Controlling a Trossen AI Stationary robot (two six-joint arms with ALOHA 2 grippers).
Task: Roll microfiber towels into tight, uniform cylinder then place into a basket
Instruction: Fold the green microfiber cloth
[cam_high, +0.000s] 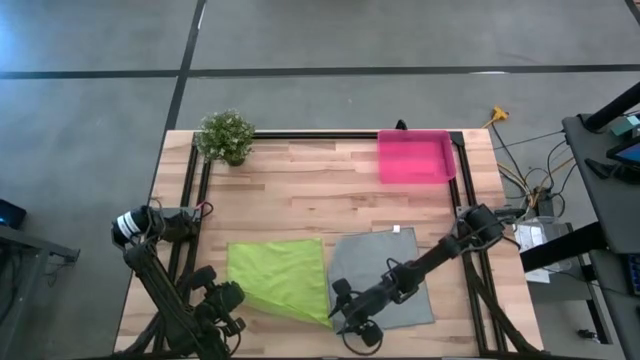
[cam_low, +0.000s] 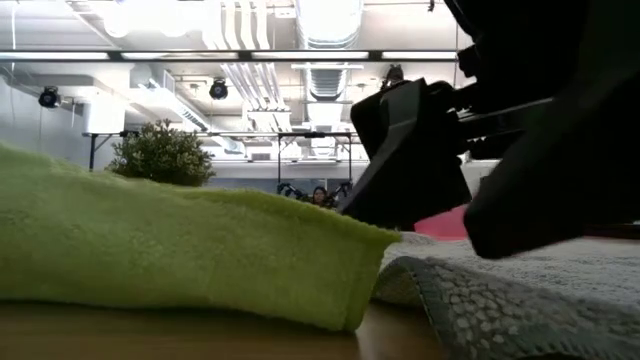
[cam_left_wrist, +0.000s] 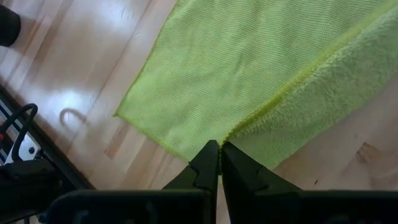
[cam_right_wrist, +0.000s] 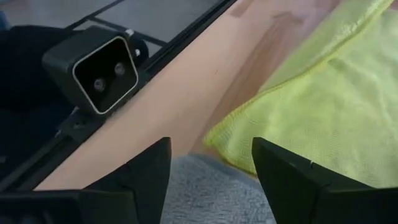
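Wooden table (cam_high: 300, 180) | right pincer (cam_high: 340, 310) open over grey towel (cam_high: 395, 265) corner beside green towel (cam_high: 280, 275) | left pincer (cam_left_wrist: 220, 163) closed

My right gripper (cam_high: 345, 318) sits over the near-left corner of the flat grey microfiber towel (cam_high: 385, 270). The lime green microfiber towel (cam_high: 278, 277) lies just left, corners touching. The bright pink rectangular plastic basket (cam_high: 414, 157) stands behind.

Overhead, table-level and 2 close wrist views share the green towel (cam_high: 280, 278).

Right hand (cam_right_wrist: 210, 171) open, low; left hand (cam_left_wrist: 219, 163) shut.
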